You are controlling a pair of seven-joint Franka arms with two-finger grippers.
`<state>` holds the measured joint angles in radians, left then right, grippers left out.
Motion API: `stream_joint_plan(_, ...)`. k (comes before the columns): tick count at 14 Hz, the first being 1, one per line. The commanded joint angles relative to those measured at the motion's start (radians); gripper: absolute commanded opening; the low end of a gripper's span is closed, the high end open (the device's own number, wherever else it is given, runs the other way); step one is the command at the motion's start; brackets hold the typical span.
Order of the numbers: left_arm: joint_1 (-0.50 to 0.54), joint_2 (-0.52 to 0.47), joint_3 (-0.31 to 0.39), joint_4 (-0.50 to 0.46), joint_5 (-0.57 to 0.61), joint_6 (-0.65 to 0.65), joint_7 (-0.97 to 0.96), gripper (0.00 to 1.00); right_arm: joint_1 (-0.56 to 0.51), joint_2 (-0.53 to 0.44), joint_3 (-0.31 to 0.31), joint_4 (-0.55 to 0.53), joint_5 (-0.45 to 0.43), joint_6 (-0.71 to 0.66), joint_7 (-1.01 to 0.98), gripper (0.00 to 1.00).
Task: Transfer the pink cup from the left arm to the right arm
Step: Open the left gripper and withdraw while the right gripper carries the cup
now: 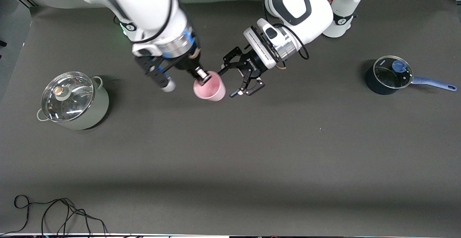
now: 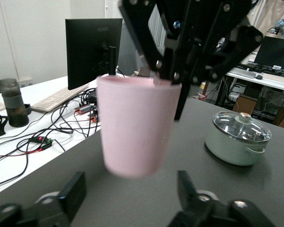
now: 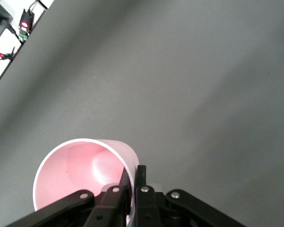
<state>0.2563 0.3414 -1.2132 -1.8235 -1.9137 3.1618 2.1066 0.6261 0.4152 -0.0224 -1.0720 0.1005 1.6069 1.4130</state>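
Pink cup (image 1: 210,88) up in the air, over the table's (image 1: 230,151) middle strip toward the edge where the arms stand. Hanging with its mouth up, not touching the table. Held only at the rim, so the rest of its wall is free for grabbing.

Right gripper (image 1: 202,76) pinching the cup's rim, one thin finger inside and one outside, squeezed tight on the wall. Seen clearly in the right wrist view, fingers (image 3: 132,182) clamped over the pink edge. Good for carrying, since the cup cannot slip off sideways.

Left gripper (image 1: 240,81) just beside the cup, toward the left arm's end of the table. Claws spread wide, nothing between them, no touch on the cup. Looks like letting go, so the pass seems nearly done. Probably safe now to back away.

Green pot (image 1: 74,100) with a glass lid near the right arm's end of the table. Blue saucepan (image 1: 390,75) near the left arm's end. Both well apart from the cup, out of the way.
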Motion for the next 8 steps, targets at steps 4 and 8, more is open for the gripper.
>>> stream_joint_plan(4, 0.008, 0.016, 0.058, -0.037, -0.005, 0.032, -0.089, 0.99, -0.127, -0.018, -0.002, -0.035, -0.002, -0.050, -0.253, 0.00)
stream_joint_plan(8, 0.052, 0.060, 0.090, -0.066, 0.002, 0.118, -0.089, 0.99, -0.279, -0.064, -0.002, -0.129, 0.004, -0.073, -0.559, 0.00)
